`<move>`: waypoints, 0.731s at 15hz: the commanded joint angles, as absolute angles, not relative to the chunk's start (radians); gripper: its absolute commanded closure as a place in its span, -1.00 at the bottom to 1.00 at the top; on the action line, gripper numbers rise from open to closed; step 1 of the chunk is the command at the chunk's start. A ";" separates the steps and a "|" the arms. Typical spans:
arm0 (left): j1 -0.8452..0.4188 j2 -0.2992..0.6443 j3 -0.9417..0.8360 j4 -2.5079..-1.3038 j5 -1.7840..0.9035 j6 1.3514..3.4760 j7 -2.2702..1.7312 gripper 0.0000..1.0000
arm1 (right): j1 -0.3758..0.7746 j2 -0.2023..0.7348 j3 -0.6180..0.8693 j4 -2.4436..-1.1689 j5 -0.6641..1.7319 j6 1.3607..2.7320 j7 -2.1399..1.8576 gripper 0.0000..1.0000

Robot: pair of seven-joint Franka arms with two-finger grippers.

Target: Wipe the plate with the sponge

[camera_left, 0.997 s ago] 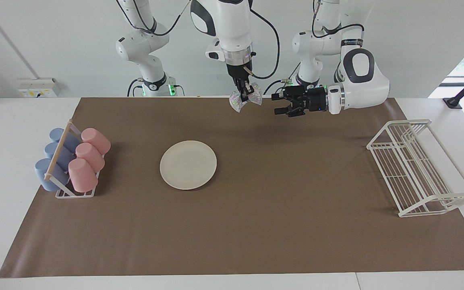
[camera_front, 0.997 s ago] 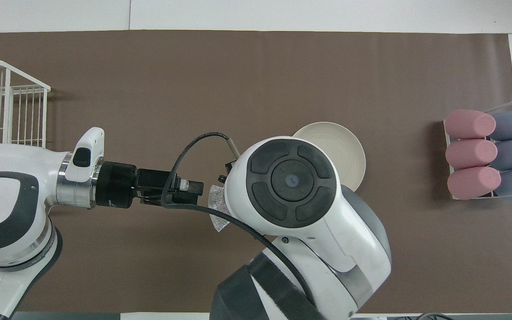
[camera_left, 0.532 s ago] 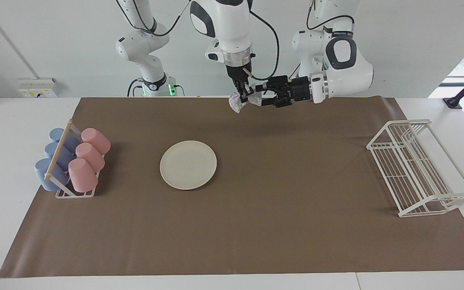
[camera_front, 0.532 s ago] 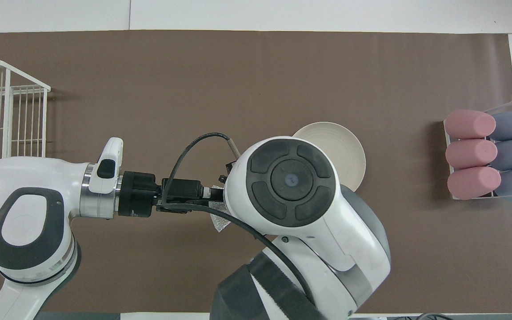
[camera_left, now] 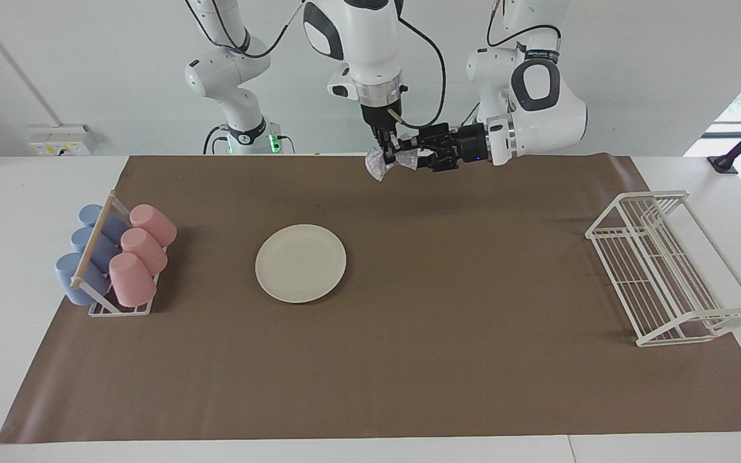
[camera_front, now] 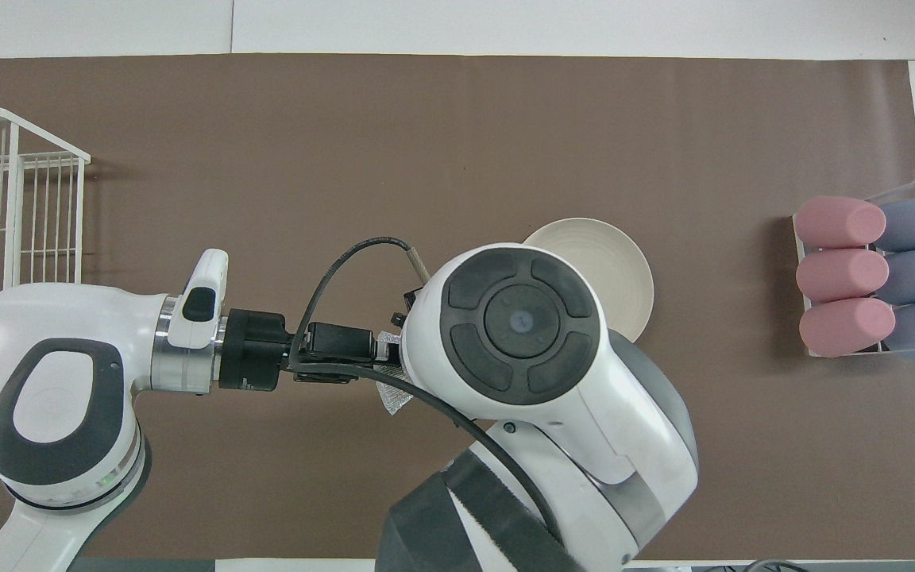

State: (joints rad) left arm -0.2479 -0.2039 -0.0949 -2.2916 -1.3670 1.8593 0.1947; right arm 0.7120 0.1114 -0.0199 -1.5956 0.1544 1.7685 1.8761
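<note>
Facing view, going across:

- Cup rack (camera_left: 119,308) at the right arm's end of the mat: white wire frame w/ a wooden bar (camera_left: 92,241) on top. 3 blue cups (camera_left: 78,278) + 3 pink cups (camera_left: 132,278) lying on their sides in it, pink row on the side toward the plate.
- Plate (camera_left: 300,262): flat on the brown mat (camera_left: 409,360), well apart from the rack, toward the right arm's end of centre. Bare, nothing touching it. In the overhead view more than half of it shows (camera_front: 624,262); the rest is under the right arm's wrist.
- Right gripper (camera_left: 388,152): pointing straight down, up in the air over the mat edge nearest the robots. Fingers pressed together, pinching the sponge (camera_left: 377,164). The silvery wad hangs below and to both sides of the tips. Well apart from the plate, no contact w/ the mat.
- Left gripper (camera_left: 412,153): arm horizontal, coming in sideways at the same height. Fingertips are at the sponge on the side away from the plate, partly closed around that end of the wad. Looks like touching, but can't tell if it's actually clamped yet. Overhead: the left gripper (camera_front: 382,347) meets the sponge (camera_front: 395,397) right at the edge of the right arm's wrist.
- Dish rack (camera_left: 666,270): white wire, at the left arm's end of the mat, nothing in it.
</note>
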 commanded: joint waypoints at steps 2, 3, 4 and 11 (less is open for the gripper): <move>-0.255 -0.247 -0.086 -2.319 -1.402 1.844 0.141 1.00 | 0.707 0.097 -0.015 -1.614 0.135 1.784 1.896 1.00; -0.253 -0.247 -0.086 -2.319 -1.402 1.839 0.137 1.00 | 0.706 0.097 -0.015 -1.614 0.135 1.784 1.896 1.00; -0.250 -0.247 -0.086 -2.319 -1.402 1.836 0.129 1.00 | 0.706 0.097 -0.015 -1.614 0.135 1.783 1.896 1.00; -0.247 -0.250 -0.081 -2.318 -1.402 1.830 0.120 1.00 | 0.686 0.069 -0.021 -1.641 0.127 1.755 1.800 -1.00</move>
